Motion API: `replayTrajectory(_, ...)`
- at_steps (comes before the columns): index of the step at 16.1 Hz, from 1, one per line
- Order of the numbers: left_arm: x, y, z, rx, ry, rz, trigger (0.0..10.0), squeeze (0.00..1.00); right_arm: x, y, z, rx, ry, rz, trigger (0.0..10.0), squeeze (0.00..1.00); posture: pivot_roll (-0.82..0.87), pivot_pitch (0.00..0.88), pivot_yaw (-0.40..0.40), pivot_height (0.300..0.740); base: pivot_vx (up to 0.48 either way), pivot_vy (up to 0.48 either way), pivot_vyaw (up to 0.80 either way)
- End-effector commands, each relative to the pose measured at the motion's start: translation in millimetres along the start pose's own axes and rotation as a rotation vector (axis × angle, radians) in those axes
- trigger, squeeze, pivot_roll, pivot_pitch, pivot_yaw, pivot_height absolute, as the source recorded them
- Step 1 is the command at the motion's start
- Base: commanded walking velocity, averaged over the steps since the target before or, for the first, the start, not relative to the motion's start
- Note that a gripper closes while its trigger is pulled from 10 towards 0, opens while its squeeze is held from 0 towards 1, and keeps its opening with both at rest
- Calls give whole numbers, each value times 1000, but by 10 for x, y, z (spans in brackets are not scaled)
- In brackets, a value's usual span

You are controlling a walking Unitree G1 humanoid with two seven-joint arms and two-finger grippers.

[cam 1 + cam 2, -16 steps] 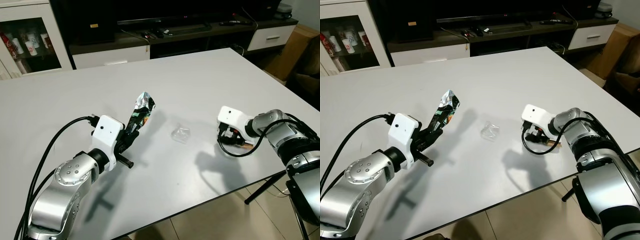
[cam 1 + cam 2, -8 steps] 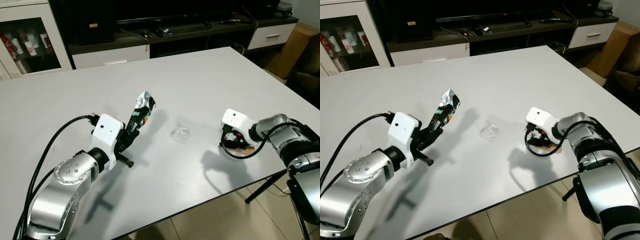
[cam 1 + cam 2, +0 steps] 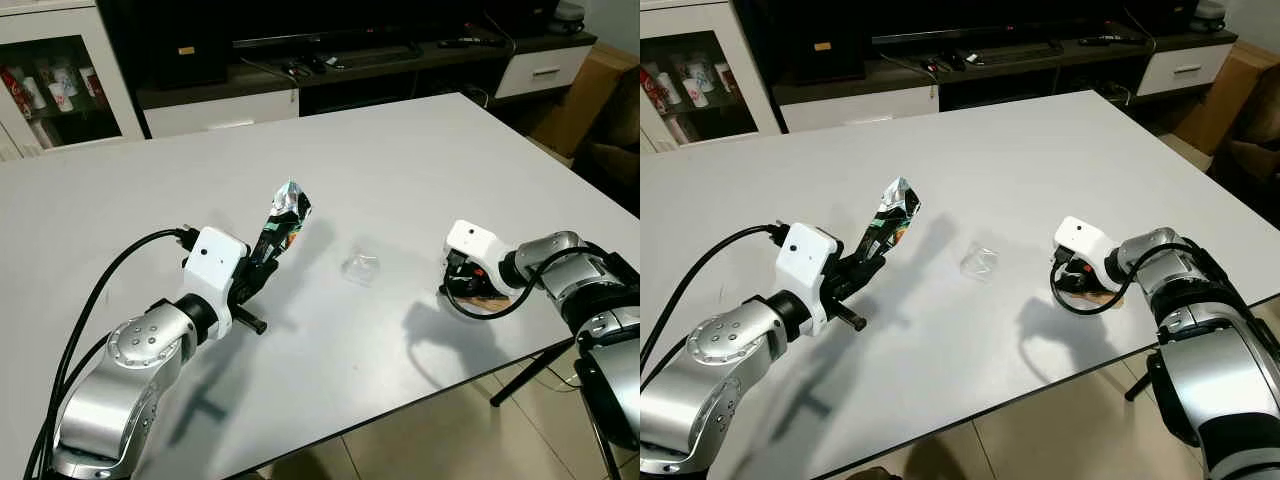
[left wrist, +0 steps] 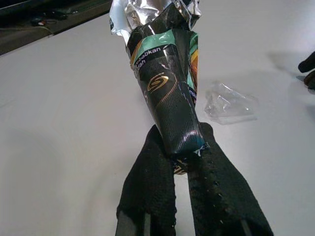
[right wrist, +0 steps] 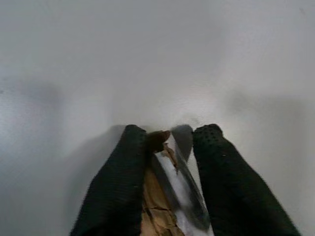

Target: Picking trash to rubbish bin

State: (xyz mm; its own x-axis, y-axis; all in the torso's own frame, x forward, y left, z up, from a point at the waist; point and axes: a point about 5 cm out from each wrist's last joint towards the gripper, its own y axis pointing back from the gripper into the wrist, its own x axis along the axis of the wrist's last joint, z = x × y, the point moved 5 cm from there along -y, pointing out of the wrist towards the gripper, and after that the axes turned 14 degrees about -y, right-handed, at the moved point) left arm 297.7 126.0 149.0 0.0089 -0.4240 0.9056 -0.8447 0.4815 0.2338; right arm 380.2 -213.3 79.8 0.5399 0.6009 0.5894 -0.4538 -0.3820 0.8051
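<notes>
My left gripper [image 3: 266,264] is shut on the lower end of a black and green snack wrapper [image 3: 285,218] with a silver foil top, held tilted above the white table [image 3: 400,160]. In the left wrist view the wrapper [image 4: 170,108] sticks out past the fingertips. A small piece of clear plastic [image 3: 361,268] lies on the table between the arms. Near the table's front right edge my right gripper [image 3: 466,290] hangs low over the surface. In its wrist view a crumpled brown and silver wrapper [image 5: 158,194] sits between the two black fingers [image 5: 125,162].
A dark TV cabinet [image 3: 300,75] runs along the back, with a glass-door cabinet [image 3: 55,90] at the far left. A cardboard box [image 3: 590,95] stands off the table's right side. Tiled floor [image 3: 470,430] lies below the front edge.
My right gripper has shifted a little to the right and lower, carrying the brown wrapper with it. The left arm and its snack wrapper have stayed in place.
</notes>
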Motion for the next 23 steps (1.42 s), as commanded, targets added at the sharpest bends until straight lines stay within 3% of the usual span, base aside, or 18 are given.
replayTrajectory(1,5,-1,-8,-4,-13,-3,10000,0,-152,-32,-48,34,-30,-44,0,0,19,17,0,740,0,0,0)
replayTrajectory(10,1,-32,-31,19,-11,-2,10000,0,-25,19,-1,21,-51,17,0,0,15,6,-6,740,0,0,0)
replayTrajectory(15,-45,-32,-209,199,32,-2,10000,0,453,386,205,16,-173,359,0,0,31,0,-36,740,0,0,0)
replayTrajectory(17,43,-80,-230,251,49,31,10000,0,626,550,286,-15,-228,547,0,0,51,0,-46,740,0,0,0)
replayTrajectory(21,78,-128,-166,269,47,58,10000,0,630,588,304,-119,-359,750,0,0,10,0,-31,740,0,0,0)
replayTrajectory(23,77,-174,-141,264,40,60,10000,0,641,523,146,-136,-425,826,0,0,-2,0,-25,740,0,0,0)
